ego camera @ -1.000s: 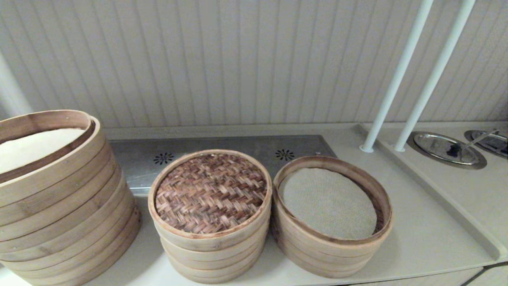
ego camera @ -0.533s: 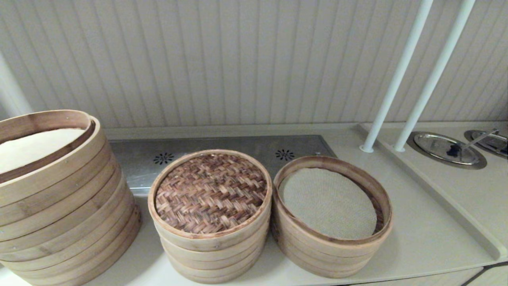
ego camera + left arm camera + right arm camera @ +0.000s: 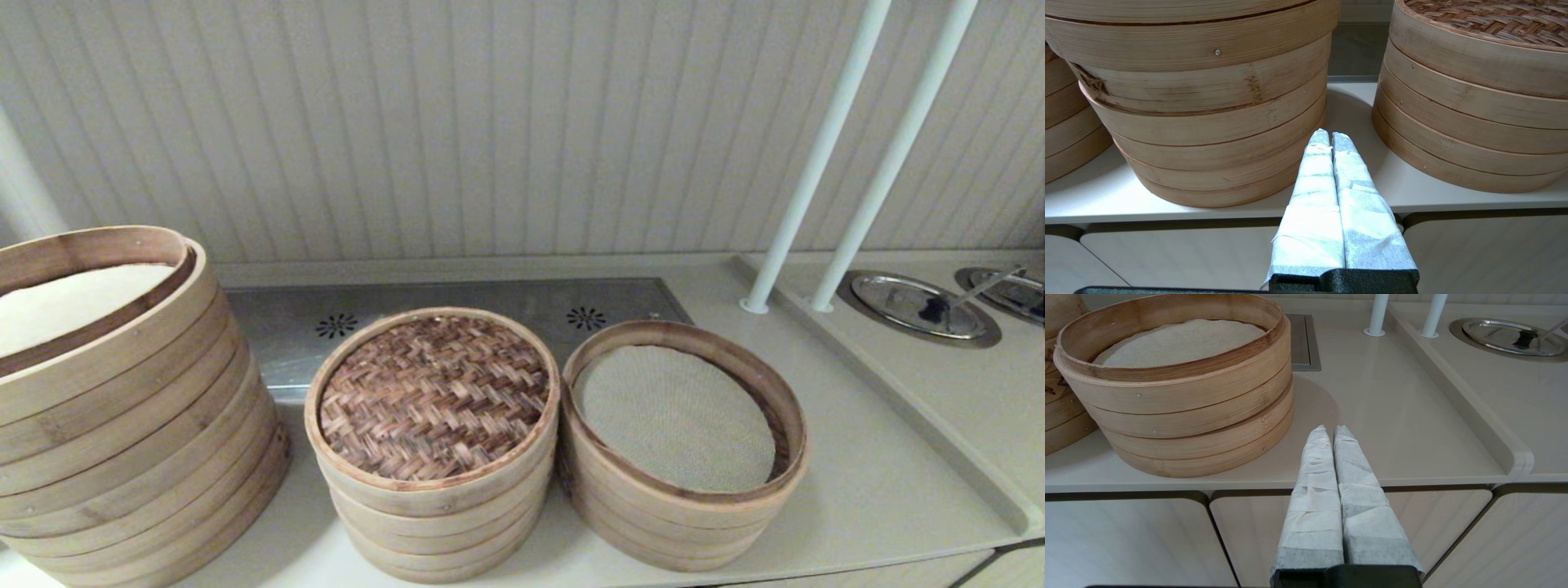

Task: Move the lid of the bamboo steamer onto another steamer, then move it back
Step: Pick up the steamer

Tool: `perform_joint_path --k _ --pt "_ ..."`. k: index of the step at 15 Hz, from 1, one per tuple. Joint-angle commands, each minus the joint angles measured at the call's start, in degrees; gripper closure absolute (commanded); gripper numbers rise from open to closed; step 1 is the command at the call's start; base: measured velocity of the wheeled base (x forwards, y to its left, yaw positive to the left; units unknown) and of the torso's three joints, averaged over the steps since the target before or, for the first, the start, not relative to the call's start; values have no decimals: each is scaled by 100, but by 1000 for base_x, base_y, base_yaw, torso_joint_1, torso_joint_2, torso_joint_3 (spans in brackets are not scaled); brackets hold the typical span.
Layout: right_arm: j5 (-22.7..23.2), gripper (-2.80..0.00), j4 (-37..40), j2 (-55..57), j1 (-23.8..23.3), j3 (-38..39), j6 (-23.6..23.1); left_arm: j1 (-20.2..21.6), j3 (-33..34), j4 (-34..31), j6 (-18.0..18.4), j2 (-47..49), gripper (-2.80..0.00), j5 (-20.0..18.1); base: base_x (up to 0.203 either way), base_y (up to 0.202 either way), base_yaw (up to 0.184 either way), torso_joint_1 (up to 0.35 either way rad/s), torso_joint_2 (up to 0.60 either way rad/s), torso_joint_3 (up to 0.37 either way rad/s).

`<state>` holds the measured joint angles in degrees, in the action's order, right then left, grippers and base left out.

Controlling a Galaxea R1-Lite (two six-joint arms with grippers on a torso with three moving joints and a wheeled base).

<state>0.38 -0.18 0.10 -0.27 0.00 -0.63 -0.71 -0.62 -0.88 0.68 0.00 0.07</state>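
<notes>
The cloth-lined steamer (image 3: pixel 682 445) touches the lidded steamer (image 3: pixel 433 490) on its left. Bare counter (image 3: pixel 865 482) lies right of the cloth-lined steamer; two white poles (image 3: pixel 824 155) stand behind that.

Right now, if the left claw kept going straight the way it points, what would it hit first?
Probably the counter in the gap between the large steamer and the lidded steamer stack. The shut left claw points into that gap, though depth is unclear.

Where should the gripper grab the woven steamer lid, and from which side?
Probably the bamboo steamer lid by its pale rim, coming from above: it lies flat, top ring exposed, woven face recessed. No loop handle is visible. Neighbours crowd both sides, so take the near edge.
</notes>
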Motion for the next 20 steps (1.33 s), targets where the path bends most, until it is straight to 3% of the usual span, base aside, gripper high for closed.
perform_joint_path --k 1,4,10,17,20 --pt "15 0 9 17 -4 -14 -29 0 1 0 2 9 0 1 0 0 0 0 0 0" --pt "79 0 57 47 -2 -268 -146 0 1 0 2 9 0 1 0 0 0 0 0 0" --pt "557 0 641 910 4 -1680 -146 0 1 0 2 9 0 1 0 0 0 0 0 0" --pt "881 0 92 3366 81 -3272 195 0 1 0 2 9 0 1 0 0 0 0 0 0" --pt "1036 0 -7 4519 407 -4133 309 0 1 0 2 9 0 1 0 0 0 0 0 0"
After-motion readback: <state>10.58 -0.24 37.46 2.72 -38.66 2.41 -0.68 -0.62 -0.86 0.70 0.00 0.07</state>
